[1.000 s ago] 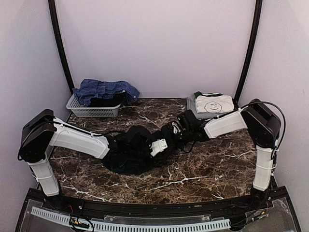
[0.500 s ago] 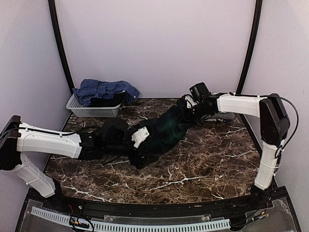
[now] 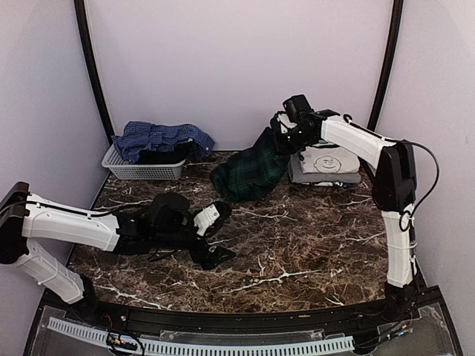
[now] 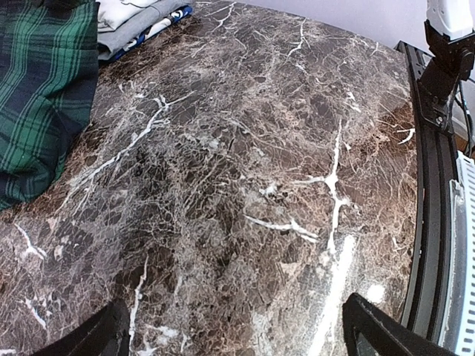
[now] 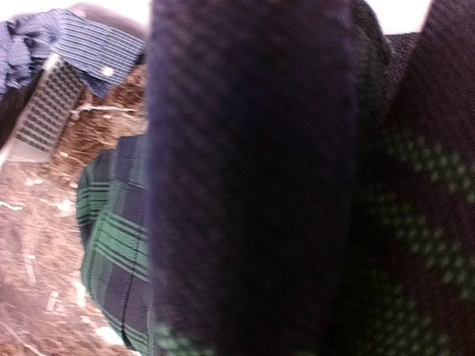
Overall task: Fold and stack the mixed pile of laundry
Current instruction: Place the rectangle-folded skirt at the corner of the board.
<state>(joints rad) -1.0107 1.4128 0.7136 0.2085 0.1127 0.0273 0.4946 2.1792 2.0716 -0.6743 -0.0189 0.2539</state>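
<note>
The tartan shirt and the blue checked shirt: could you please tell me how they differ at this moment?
The tartan shirt is dark green; the blue shirt is blue with finer checks. The tartan shirt hangs from the shut right gripper, its lower end at the table; the blue shirt lies crumpled over the basket, untouched. Both are unfolded.
</note>
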